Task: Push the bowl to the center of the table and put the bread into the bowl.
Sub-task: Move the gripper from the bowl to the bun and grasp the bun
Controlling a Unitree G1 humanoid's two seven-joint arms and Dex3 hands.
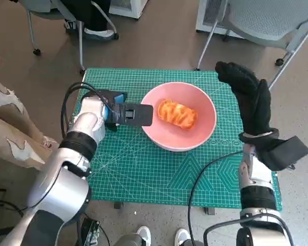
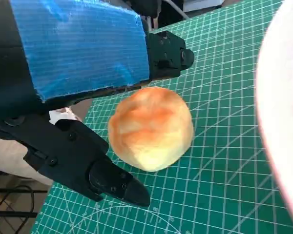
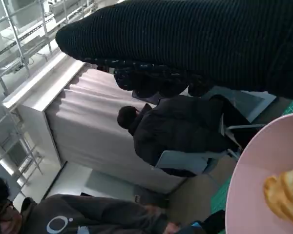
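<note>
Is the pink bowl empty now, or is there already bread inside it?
Not empty. The head view shows one orange twisted bread lying inside the pink bowl, near its middle.

Office or lab w/ wheeled mesh chairs (image 1: 267, 20), brown floor (image 1: 164, 41), seated people (image 3: 180, 131), curtain (image 3: 88, 131); green cutting mat (image 1: 143, 169) over small table.

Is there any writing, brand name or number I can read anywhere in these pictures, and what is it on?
No word or number can be read.
Green cutting mat: printed grid lines and shapes, with tiny marks along its edge, too small to read.
Person's dark top: a pale round logo, not letters that can be made out.
Pink bowl, bread, both hands: no text.
</note>
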